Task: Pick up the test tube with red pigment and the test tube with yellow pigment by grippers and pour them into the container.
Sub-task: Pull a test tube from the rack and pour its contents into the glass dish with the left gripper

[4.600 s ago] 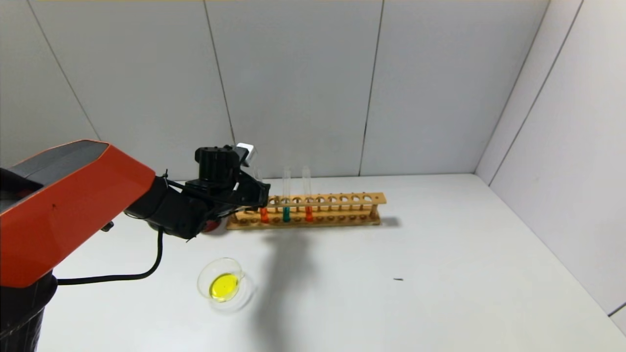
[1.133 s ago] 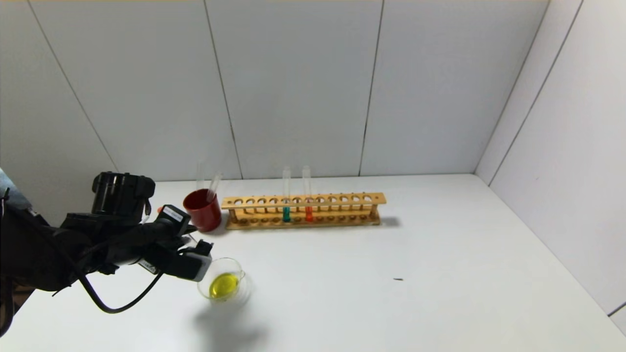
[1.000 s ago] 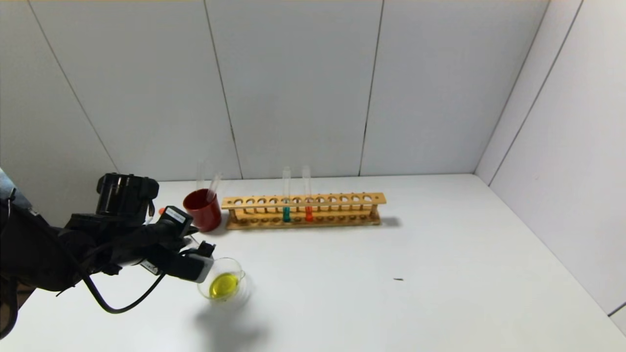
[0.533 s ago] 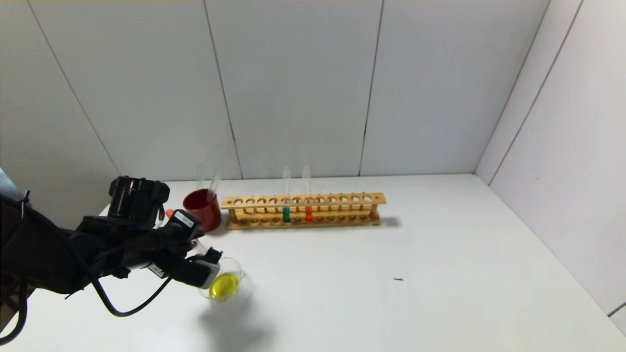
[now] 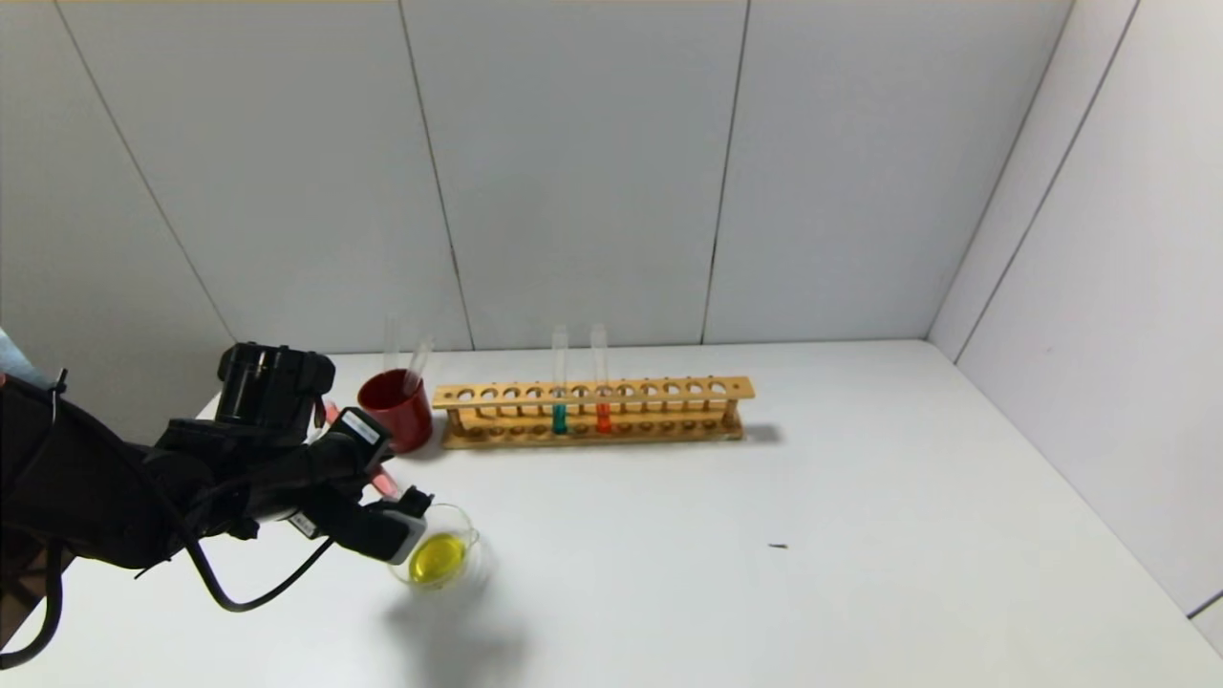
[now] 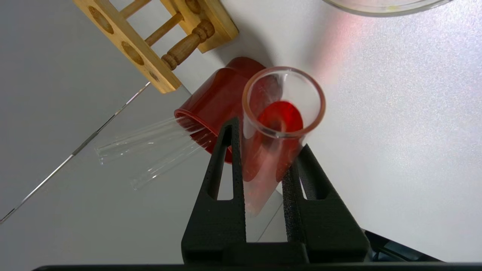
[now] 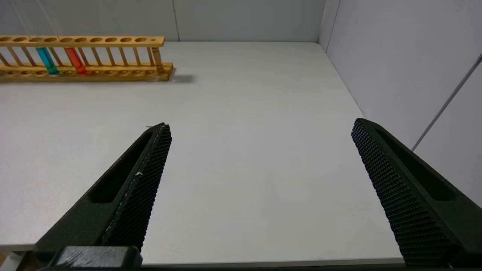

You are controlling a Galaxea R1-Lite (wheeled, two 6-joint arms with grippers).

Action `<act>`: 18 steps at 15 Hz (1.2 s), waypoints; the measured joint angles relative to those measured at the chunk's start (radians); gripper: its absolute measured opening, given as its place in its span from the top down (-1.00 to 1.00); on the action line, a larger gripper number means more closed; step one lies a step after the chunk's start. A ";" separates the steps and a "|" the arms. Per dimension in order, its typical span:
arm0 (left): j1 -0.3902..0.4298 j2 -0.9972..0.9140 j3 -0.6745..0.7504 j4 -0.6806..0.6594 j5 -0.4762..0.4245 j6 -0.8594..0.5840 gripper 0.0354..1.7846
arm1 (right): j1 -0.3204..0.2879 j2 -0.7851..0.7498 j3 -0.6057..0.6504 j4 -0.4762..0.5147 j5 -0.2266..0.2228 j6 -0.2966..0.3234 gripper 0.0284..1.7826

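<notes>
My left gripper (image 5: 387,485) is shut on the test tube with red pigment (image 5: 378,478) and holds it tilted, mouth down toward the container (image 5: 457,524). In the left wrist view the jaws (image 6: 269,135) clamp the tube (image 6: 271,150), and red liquid lies along its inside near the open mouth. The container is a clear glass dish with yellow liquid in it; its rim shows in the left wrist view (image 6: 380,4). No tube with yellow liquid shows. My right gripper (image 7: 261,126) is open and empty above the table's near right side.
A dark red cup (image 5: 396,411) with two empty tubes stands just behind my left hand. The wooden rack (image 5: 669,390) holds a teal tube (image 5: 559,417) and a red tube (image 5: 603,417). A small dark speck (image 5: 779,546) lies at mid-right.
The left gripper lifted the red tube from the rack and carried it to the dish. In the last second it edged closer to the rim and tilted the tube more.
</notes>
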 joint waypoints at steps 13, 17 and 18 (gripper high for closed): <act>-0.005 0.022 -0.019 -0.035 0.033 0.088 0.67 | 0.000 0.000 0.000 0.000 0.000 0.000 -0.96; -0.024 0.024 -0.019 -0.042 0.056 0.098 0.67 | 0.000 0.000 0.000 0.000 0.000 0.000 -0.96; -0.038 0.026 -0.019 -0.047 0.068 0.096 0.67 | 0.000 0.000 0.000 0.000 0.000 0.000 -0.96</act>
